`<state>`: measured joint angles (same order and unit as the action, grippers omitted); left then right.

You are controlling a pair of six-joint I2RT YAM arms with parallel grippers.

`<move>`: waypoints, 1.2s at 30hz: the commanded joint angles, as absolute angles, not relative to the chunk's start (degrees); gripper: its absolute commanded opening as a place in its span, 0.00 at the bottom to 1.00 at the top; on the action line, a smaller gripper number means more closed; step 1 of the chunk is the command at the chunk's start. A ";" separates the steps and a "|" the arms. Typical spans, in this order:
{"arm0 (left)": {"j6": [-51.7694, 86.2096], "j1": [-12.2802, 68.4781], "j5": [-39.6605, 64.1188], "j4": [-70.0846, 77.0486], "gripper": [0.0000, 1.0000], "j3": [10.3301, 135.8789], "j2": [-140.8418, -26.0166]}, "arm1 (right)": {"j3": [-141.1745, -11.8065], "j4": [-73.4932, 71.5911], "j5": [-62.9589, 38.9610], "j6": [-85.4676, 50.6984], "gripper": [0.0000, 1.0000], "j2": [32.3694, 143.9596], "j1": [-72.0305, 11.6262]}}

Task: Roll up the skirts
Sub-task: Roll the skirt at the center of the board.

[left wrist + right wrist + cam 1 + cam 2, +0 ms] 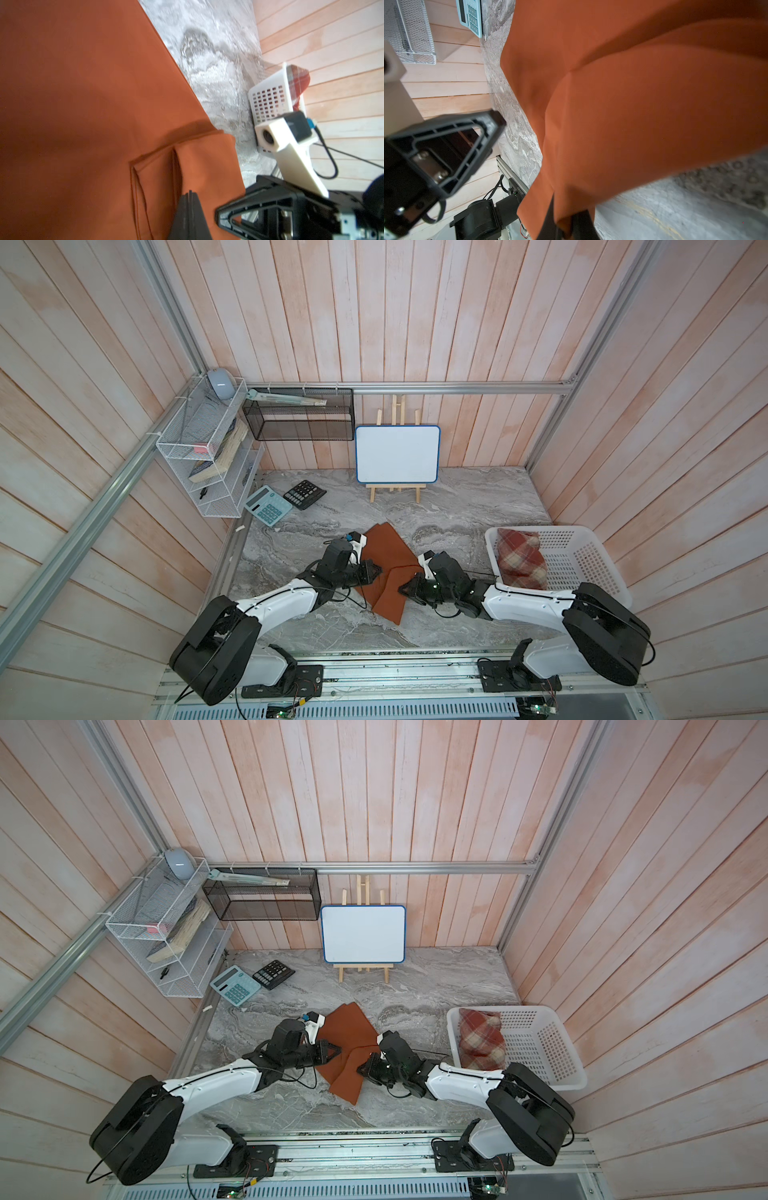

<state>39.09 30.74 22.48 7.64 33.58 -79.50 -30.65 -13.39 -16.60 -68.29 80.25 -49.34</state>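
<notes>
Bare marble table [457, 510] lies open from the centre toward 1 and 2 o'clock and along the near edge at 6. The white basket [590, 568] walls off 3 o'clock. The whiteboard [397, 454] stands at 12. The black calculator [304, 494] and blue calculator [268, 506] lie at 10, beside the wire shelf [216, 489]. The left arm [291, 593] and right arm [523, 597] crowd the centre over the rust-orange skirt [388, 551].
</notes>
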 commanded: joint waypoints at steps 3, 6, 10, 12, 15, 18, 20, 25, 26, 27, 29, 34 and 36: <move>37.27 29.23 21.99 5.65 0.00 34.14 -86.25 | -33.26 -9.31 -17.04 -66.18 0.00 79.46 -48.81; 37.62 29.16 19.49 5.54 0.00 33.15 -87.95 | -34.93 -6.73 -17.22 -65.04 0.00 79.69 -48.78; 38.70 29.14 20.52 5.94 0.00 32.43 -90.25 | -37.08 -4.71 -17.79 -64.22 0.00 80.70 -48.68; 38.67 29.18 20.51 5.15 0.00 32.69 -91.29 | -38.55 -3.15 -17.75 -63.40 0.00 81.20 -48.65; 37.90 29.24 20.47 3.29 0.00 33.08 -92.58 | -40.43 -1.74 -17.45 -62.60 0.03 81.47 -48.58; 37.61 29.34 21.76 2.69 0.00 32.69 -93.93 | -42.98 -0.06 -17.52 -61.41 0.13 82.75 -48.05; 37.57 29.57 22.45 3.23 0.00 32.21 -94.80 | -45.26 1.23 -17.69 -60.38 0.22 84.26 -47.98; 37.96 29.64 22.94 4.46 0.00 31.33 -95.39 | -49.96 2.55 -19.41 -59.48 0.32 88.25 -47.64; 38.05 29.67 22.94 4.73 0.00 31.16 -95.32 | -50.38 2.47 -19.36 -59.49 0.33 88.64 -47.63; 38.06 29.64 23.02 4.68 0.00 31.18 -95.44 | -50.85 2.39 -19.61 -59.64 0.36 89.04 -47.55; 37.97 29.70 23.23 4.65 0.00 31.22 -95.54 | -51.81 2.58 -20.56 -59.59 0.38 89.14 -47.41; 38.49 29.60 24.04 5.40 0.00 30.72 -95.50 | -52.46 1.43 -19.86 -59.44 0.42 88.68 -47.12; 38.66 29.62 24.97 5.56 0.00 31.02 -95.97 | -52.80 -0.25 -21.79 -59.50 0.42 91.05 -46.88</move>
<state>38.70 29.26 24.40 10.70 33.08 -93.03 -51.18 1.26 -19.75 -60.34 89.01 -47.40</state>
